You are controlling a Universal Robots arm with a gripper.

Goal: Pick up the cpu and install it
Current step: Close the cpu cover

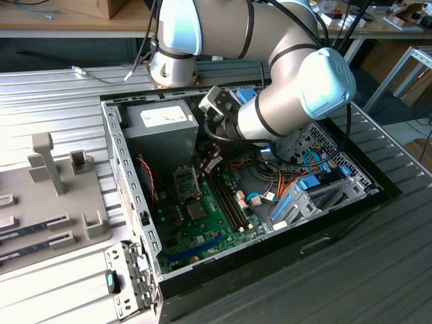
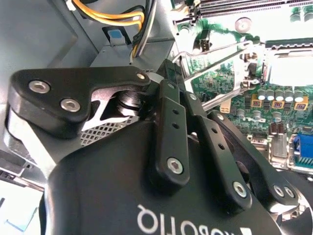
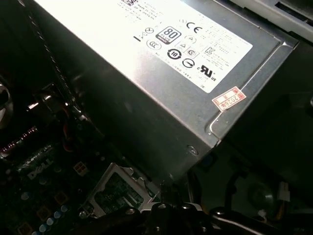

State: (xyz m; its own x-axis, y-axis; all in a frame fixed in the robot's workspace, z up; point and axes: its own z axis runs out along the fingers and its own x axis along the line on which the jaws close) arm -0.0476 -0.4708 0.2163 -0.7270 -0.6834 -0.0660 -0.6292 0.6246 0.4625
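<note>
- An open desktop computer case (image 1: 128, 202) lies on its side, and a pale robot arm (image 1: 283, 101) reaches down into it.
- The gripper (image 1: 211, 164) hangs low over the green motherboard (image 1: 209, 226), just beside the grey power supply box (image 1: 162, 121).
- In the second wrist view its black fingers (image 2: 168, 98) appear drawn together. Nothing can be seen pinched between them, though the tips are partly hidden.
- A pale, glaring square that I take to be the cpu (image 2: 289, 68) lies inside the black socket frame (image 2: 274, 45), apart from the fingertips. The glare hides whether it sits flat.
- A hinged silver retention plate (image 2: 215, 61) stands raised between the fingers and the socket.
- Risk: if the chip is skewed or not fully seated, any pressure on it could bend the socket contacts.
- Risk: the fingers are close to the raised plate, so a sideways move could snag or bend it.
- Risk: yellow and orange cables (image 2: 117, 17) and the power supply wall crowd the gripper and could catch on it.
</note>
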